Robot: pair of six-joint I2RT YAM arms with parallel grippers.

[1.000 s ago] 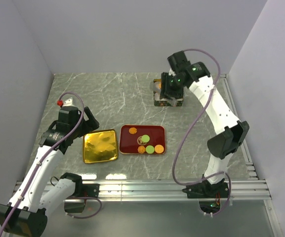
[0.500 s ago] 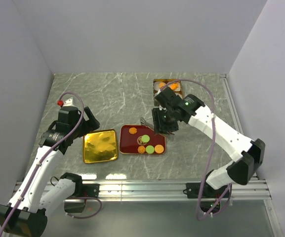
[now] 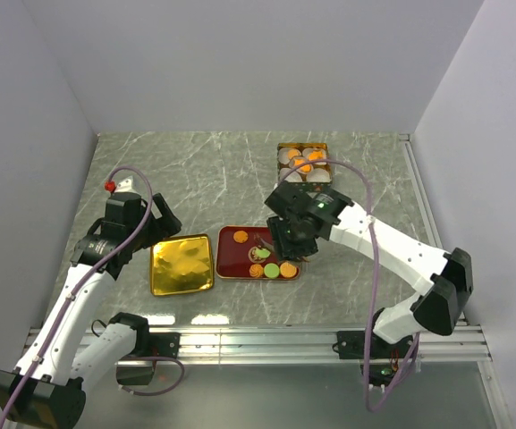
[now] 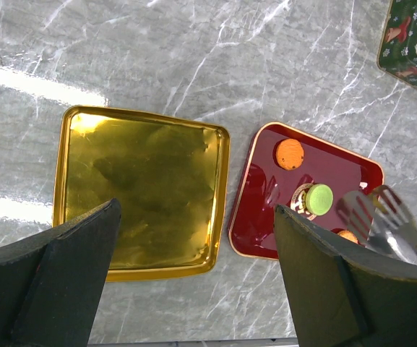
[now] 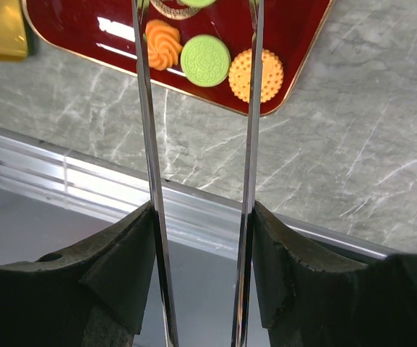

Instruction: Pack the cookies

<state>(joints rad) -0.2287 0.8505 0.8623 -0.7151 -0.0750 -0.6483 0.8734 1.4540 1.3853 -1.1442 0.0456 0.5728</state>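
Left gripper [image 4: 195,211] spread above gold tray [image 4: 143,188]; right gripper [image 5: 201,220] pinching tongs [image 5: 144,108], perhaps over cookies [image 5: 205,61]

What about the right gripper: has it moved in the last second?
Yes. The right gripper, holding tongs, came from above the green tin toward the near edge, over the red tray.

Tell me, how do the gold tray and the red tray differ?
The gold tray is mirror-shiny gold; the red tray is dark red with a gold rim. The red tray holds orange and green cookies; the gold tray holds nothing. Metal tongs hang over the red tray, none over the gold one. Both are shallow, round-cornered, and lie flat side by side on the marble table, not touching.
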